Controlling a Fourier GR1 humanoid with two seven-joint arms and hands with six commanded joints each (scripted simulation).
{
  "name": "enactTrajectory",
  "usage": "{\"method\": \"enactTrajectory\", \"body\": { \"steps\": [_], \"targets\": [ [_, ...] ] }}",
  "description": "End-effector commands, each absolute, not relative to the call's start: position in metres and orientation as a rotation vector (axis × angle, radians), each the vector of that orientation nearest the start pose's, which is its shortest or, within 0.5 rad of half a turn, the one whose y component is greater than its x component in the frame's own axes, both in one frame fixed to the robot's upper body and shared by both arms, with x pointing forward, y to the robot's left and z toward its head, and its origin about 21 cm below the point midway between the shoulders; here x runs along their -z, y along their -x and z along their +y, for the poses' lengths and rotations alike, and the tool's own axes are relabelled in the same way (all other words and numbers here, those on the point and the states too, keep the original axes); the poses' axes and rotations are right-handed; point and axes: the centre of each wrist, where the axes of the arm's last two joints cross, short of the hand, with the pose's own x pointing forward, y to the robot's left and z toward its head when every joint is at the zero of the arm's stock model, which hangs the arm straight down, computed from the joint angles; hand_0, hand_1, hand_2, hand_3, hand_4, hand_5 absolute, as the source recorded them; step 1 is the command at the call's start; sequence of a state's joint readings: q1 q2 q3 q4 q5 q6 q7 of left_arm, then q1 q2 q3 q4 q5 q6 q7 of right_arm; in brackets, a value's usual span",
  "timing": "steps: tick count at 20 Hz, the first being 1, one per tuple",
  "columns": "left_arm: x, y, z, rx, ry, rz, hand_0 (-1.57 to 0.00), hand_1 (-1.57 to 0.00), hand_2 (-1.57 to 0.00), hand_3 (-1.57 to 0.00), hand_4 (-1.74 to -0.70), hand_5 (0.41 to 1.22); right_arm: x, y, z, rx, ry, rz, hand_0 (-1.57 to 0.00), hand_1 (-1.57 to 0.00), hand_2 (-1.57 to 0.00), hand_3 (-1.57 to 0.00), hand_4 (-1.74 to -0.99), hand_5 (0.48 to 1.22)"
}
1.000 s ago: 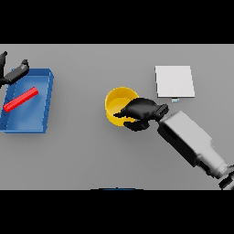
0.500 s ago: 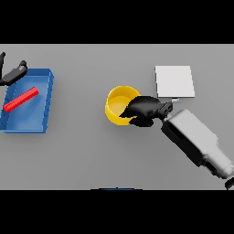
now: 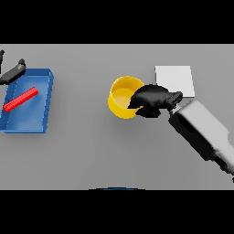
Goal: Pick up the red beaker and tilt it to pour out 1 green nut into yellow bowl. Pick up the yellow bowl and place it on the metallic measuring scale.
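The yellow bowl (image 3: 121, 95) hangs tilted a little above the grey table, left of centre-right. My right hand (image 3: 153, 99) is shut on its right rim, fingers curled over the edge. The metallic measuring scale (image 3: 175, 80) is a pale square plate lying just behind and to the right of that hand. A red beaker (image 3: 20, 99) lies on its side inside the blue tray (image 3: 44, 109) at the far left. My left hand (image 3: 13, 72) shows at the left edge, just above the tray's far corner. No green nut is visible.
The blue tray occupies the table's left side, with the grey table (image 3: 87, 151) bare between it and the bowl. My right forearm (image 3: 203, 131) slants in from the lower right.
My right hand has carried the yellow bowl up and to the right, closer to the scale. The bowl looks larger and more tilted now. The left hand has drifted slightly left, and the tray has stayed put.
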State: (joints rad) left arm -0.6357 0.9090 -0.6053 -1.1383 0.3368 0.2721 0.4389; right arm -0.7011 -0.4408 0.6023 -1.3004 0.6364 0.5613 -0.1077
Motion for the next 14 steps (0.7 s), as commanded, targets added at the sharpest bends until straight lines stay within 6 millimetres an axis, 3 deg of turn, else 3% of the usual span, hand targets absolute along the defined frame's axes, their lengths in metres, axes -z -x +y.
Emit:
{"method": "enactTrajectory", "body": {
  "steps": [1,3,4,6,10,14],
  "targets": [
    [-0.128,-0.362,0.337,0.471,-0.701,-1.124,0.00,0.00,0.00,0.00,-0.80,0.741,-0.108,-0.356,-0.152,-1.943,0.262,-1.292,-1.56,-1.55,-1.56,-1.32,-1.723,1.218],
    [-0.129,-0.363,0.338,0.473,-0.709,-1.114,0.00,0.00,0.00,0.00,-0.80,0.747,-0.113,-0.359,-0.163,-1.918,0.320,-1.299,-1.57,-1.56,-1.56,-1.27,-1.723,1.219],
    [-0.130,-0.363,0.339,0.471,-0.706,-1.108,0.00,0.00,0.00,0.00,-0.79,0.748,-0.118,-0.362,-0.167,-1.910,0.361,-1.299,-1.47,-1.53,-1.57,-1.28,-1.723,1.220],
    [-0.127,-0.360,0.340,0.477,-0.703,-1.112,0.00,0.00,0.00,0.00,-0.79,0.753,-0.129,-0.369,-0.178,-1.884,0.422,-1.298,-1.51,-1.55,-1.57,-1.32,-1.723,1.220],
    [-0.132,-0.361,0.341,0.460,-0.696,-1.108,0.00,0.00,0.00,0.00,-0.80,0.755,-0.133,-0.382,-0.197,-1.824,0.512,-1.276,-1.54,-1.56,-1.57,-1.42,-1.726,1.221],
    [-0.130,-0.366,0.341,0.460,-0.700,-1.096,0.00,0.00,0.00,0.00,-0.80,0.754,-0.134,-0.398,-0.215,-1.773,0.591,-1.230,-1.56,-1.57,-1.57,-1.31,-1.724,1.221]
  ]
}}
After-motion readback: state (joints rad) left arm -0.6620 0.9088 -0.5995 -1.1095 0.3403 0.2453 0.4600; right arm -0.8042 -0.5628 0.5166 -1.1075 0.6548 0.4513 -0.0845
